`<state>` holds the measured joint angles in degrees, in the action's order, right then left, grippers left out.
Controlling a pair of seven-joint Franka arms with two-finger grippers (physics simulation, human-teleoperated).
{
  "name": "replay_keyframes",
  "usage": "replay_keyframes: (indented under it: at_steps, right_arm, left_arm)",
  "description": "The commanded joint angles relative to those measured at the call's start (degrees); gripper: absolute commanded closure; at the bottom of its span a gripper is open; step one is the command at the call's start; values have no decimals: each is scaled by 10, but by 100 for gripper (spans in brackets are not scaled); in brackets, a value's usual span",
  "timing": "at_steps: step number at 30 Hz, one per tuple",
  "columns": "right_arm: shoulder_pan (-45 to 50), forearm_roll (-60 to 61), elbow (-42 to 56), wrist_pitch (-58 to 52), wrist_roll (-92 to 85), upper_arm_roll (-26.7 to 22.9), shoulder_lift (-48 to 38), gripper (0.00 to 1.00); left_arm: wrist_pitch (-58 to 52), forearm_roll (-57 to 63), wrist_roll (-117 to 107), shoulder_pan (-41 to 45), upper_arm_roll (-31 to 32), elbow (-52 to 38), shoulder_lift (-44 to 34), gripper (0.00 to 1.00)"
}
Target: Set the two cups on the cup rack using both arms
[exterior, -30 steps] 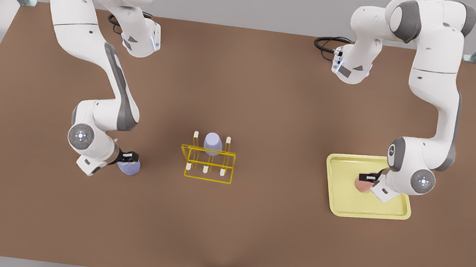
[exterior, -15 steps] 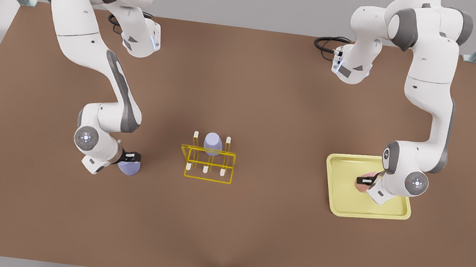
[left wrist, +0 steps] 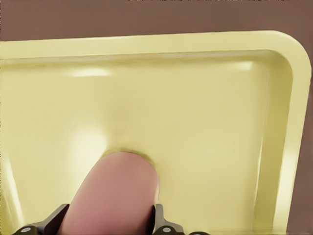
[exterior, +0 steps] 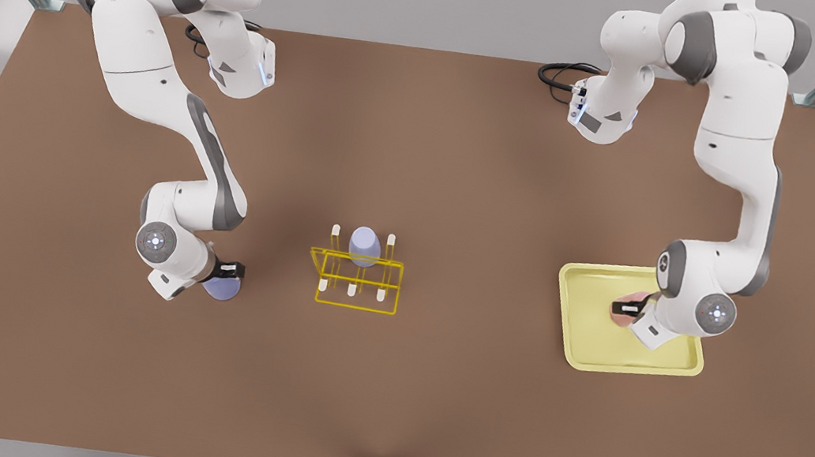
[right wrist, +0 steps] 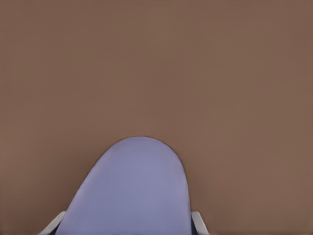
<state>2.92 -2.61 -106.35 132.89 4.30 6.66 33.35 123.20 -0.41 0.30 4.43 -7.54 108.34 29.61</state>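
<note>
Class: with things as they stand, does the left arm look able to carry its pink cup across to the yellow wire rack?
Probably yes. The left gripper straddles the pink cup on the tray, and bare table lies between it and the rack, whose front pegs are free.

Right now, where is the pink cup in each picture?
Front view: the pink cup sits on the yellow tray at the front view's right, in the left tool.
Left wrist view: the pink cup is close up between the two fingers, over the tray.
Right wrist view: that cup is lavender, not pink.
Shared landmark: the yellow tray.
</note>
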Motion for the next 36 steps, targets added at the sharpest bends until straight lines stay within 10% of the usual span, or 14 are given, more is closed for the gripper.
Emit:
replay_keyframes:
  at_steps: [1, 15, 24, 35, 36]
  right_arm:
    - [1, 0, 1, 0, -1, 0, 0, 20]
    - [2, 83, 15, -17, -5, 90, -117, 20]
    - [21, 178, 37, -1, 14, 126, -108, 20]
    - [59, 177, 50, 47, 34, 126, -53, 19]
    - [59, 177, 50, 47, 34, 125, -53, 0]
  left_arm:
    - [-31, -1, -3, 2, 1, -1, -7, 14]
    - [-109, -48, -151, 19, 111, -141, -19, 15]
    - [-160, -46, -501, 56, 251, -445, 162, 15]
    - [-88, -91, -545, 153, 258, -538, 218, 15]
    - [-69, -92, -546, 160, 258, -539, 222, 15]
